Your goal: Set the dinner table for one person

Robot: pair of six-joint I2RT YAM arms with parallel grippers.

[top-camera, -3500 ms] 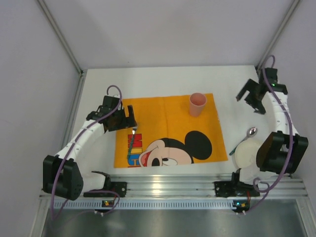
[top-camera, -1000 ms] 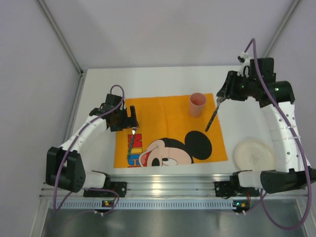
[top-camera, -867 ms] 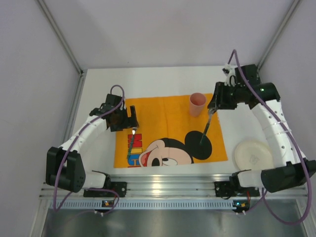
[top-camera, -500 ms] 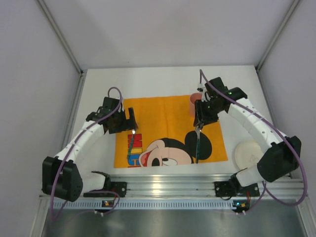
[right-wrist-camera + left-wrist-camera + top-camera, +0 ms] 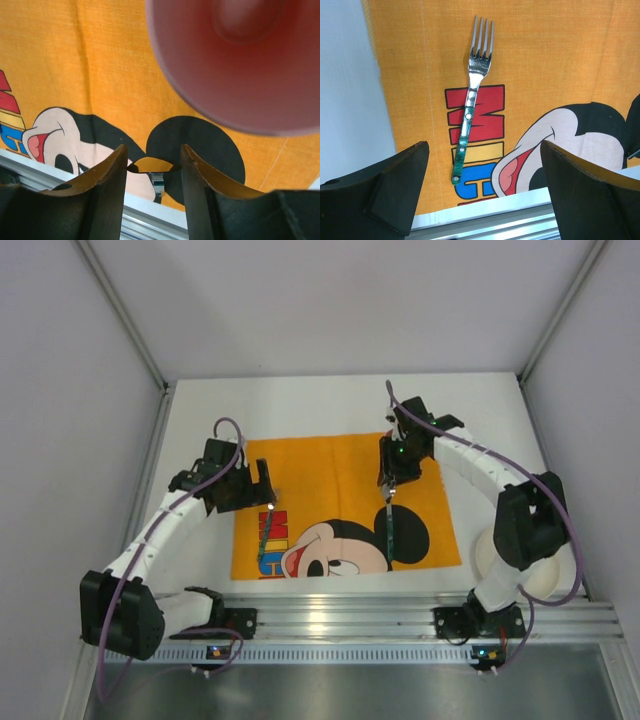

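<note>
Partly closed on a spoon [image 5: 390, 528], the right claw [image 5: 389, 490] hangs above the bench [image 5: 320, 405]. The spoon's upper end is hidden in the grip. Its dark handle runs from the claw toward the near edge. Whether its lower tip touches anything cannot be told.

The bench is a plain white top that fills the floor of the top view, with a ridged metal rail [image 5: 330, 615] along its near edge, where both arm bases are bolted.

An orange cloth [image 5: 330, 465] printed with a cartoon mouse face lies flat in the middle of the bench, its near edge just beside the rail. The held spoon is over the mouse's black ear on the right half of this cloth.

A pink cup [image 5: 235, 65] stands upright on the far right part of the cloth. In the top view the right claw covers most of it. In the right wrist view its open mouth fills the upper right, close to the fingers.

On the left half of the cloth lies a fork [image 5: 470, 100] with a green handle. It rests across the red, yellow and blue letters, tines pointing to the far side.

The left claw [image 5: 484, 147] hovers above the fork with its jaws spread wide, holding nothing and well apart from it.

To the right of the cloth, a white plate [image 5: 481, 548] sits on the bare bench, largely hidden behind the right arm.
</note>
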